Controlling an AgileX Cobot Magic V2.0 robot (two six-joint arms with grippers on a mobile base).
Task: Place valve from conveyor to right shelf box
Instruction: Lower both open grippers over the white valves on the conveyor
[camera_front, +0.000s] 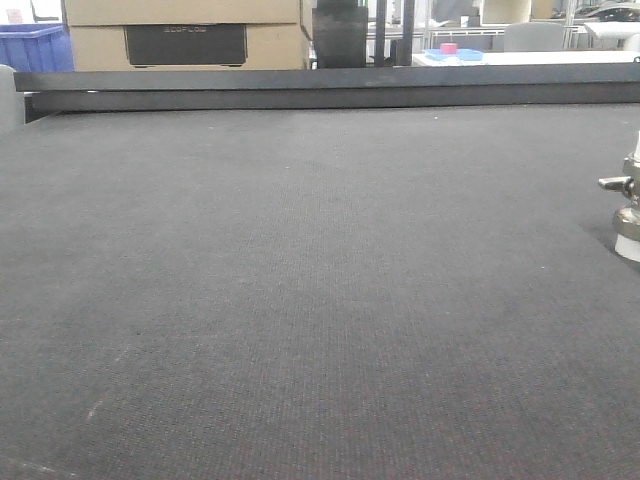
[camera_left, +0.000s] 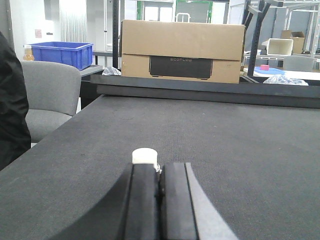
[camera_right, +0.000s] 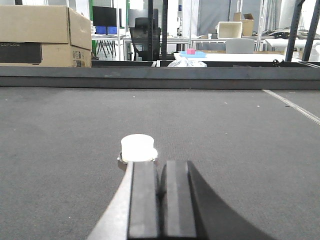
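The valve (camera_front: 627, 205), silvery with a side stem and a white base, stands upright on the dark grey conveyor (camera_front: 300, 300) at the far right edge of the front view, partly cut off. No gripper shows in that view. My left gripper (camera_left: 160, 167) is shut low over the belt. A white round cap (camera_left: 145, 155) sits just past its left fingertip, its lower part hidden. My right gripper (camera_right: 160, 164) is also shut. A white cap with a silvery rim (camera_right: 137, 147) lies just beyond its left finger. The shelf and its box are out of view.
A black rail (camera_front: 320, 85) edges the far side of the belt. Behind it stand a cardboard box (camera_left: 182, 50) and a blue crate (camera_left: 62, 52). A grey chair (camera_left: 50, 97) is off the belt's left edge. A white line (camera_right: 292, 105) runs along the belt's right side.
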